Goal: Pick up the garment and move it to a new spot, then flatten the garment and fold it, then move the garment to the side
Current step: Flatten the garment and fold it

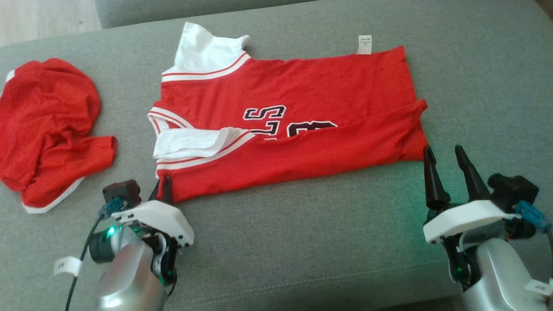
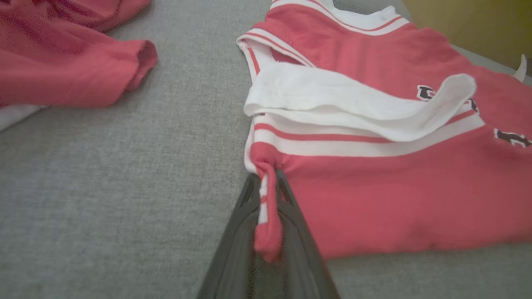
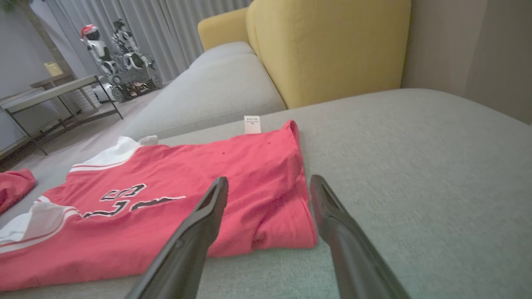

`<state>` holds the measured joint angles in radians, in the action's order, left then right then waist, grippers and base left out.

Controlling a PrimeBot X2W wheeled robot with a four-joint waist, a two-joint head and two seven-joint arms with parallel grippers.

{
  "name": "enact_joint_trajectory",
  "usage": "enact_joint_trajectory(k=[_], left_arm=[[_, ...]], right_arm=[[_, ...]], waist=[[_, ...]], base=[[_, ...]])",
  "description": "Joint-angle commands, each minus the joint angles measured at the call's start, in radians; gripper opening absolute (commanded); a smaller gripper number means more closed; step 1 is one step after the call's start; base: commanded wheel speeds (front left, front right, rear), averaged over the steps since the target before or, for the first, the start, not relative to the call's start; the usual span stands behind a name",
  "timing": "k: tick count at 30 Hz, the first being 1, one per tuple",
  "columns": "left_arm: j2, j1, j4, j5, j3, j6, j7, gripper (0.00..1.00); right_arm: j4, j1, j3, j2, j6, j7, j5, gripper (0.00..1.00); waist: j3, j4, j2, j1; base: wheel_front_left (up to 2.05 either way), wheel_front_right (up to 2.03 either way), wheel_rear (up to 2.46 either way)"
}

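A red jersey [image 1: 293,125] with white sleeves and dark lettering lies flat on the grey couch seat [image 1: 302,242], its near long edge folded over the middle. My left gripper [image 1: 162,190] is shut on the jersey's near left corner [image 2: 266,207], a pinch of red and white fabric showing between the fingers [image 2: 291,216]. My right gripper [image 1: 445,166] stands open just off the jersey's near right corner [image 3: 291,232], touching nothing; in the right wrist view its fingers [image 3: 199,228] straddle that corner.
A second red garment [image 1: 47,129] lies crumpled at the left of the seat, also in the left wrist view [image 2: 70,54]. A yellow cushion [image 3: 328,45] rises behind the seat. A low table [image 3: 50,99] and another robot [image 3: 116,54] stand on the floor beyond.
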<state>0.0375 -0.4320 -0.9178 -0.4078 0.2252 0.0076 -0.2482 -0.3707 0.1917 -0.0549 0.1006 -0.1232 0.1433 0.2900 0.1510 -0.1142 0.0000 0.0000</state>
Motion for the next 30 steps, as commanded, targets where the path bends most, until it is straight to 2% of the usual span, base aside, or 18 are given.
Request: enact_joint_trajectory(k=[1, 7, 17, 25, 26, 27, 28, 30], left_arm=[[0.014, -0.013, 0.055, 0.003, -0.025, -0.006, -0.012, 0.0], [0.013, 0.045, 0.26, 0.038, -0.031, -0.017, -0.013, 0.0], [0.013, 0.083, 0.362, 0.034, 0.037, -0.009, -0.013, 0.0], [0.013, 0.073, 0.381, 0.029, 0.074, 0.001, -0.013, 0.0], [0.013, 0.071, 0.38, 0.029, 0.075, 0.003, -0.013, 0.0], [0.013, 0.069, 0.379, 0.029, 0.075, 0.005, -0.013, 0.0], [0.013, 0.068, 0.377, 0.029, 0.073, 0.006, -0.013, 0.0], [0.014, 0.066, 0.372, 0.032, 0.071, 0.009, -0.013, 0.0]], right_arm=[[0.004, 0.031, -0.003, -0.009, -0.008, -0.015, -0.005, 1.0], [-0.117, 0.096, 0.08, -0.032, -0.008, -0.092, 0.0, 1.0], [-0.287, 0.213, 0.182, -0.046, -0.008, -0.137, 0.013, 1.0], [-0.414, 0.298, 0.201, -0.042, -0.008, -0.153, 0.031, 1.0], [-0.431, 0.306, 0.2, -0.039, -0.008, -0.162, 0.032, 0.91], [-0.446, 0.313, 0.198, -0.035, -0.008, -0.169, 0.032, 0.13], [-0.458, 0.32, 0.192, -0.031, -0.008, -0.175, 0.032, 0.0], [-0.475, 0.327, 0.175, -0.023, -0.008, -0.189, 0.035, 0.0]], waist=[[-0.006, 0.011, 0.0, 0.0], [0.008, 0.043, 0.0, 0.0], [0.033, 0.082, 0.0, 0.0], [0.054, 0.108, 0.0, 0.0], [0.055, 0.111, 0.0, 0.0], [0.056, 0.113, 0.0, 0.0], [0.056, 0.116, 0.0, 0.0], [0.054, 0.12, 0.0, 0.0]], base=[[0.0, 0.0, 0.0], [0.0, 0.0, 0.0], [0.0, 0.0, 0.0], [0.0, 0.0, 0.0], [0.0, 0.0, 0.0], [0.0, 0.0, 0.0], [0.0, 0.0, 0.0], [0.0, 0.0, 0.0]])
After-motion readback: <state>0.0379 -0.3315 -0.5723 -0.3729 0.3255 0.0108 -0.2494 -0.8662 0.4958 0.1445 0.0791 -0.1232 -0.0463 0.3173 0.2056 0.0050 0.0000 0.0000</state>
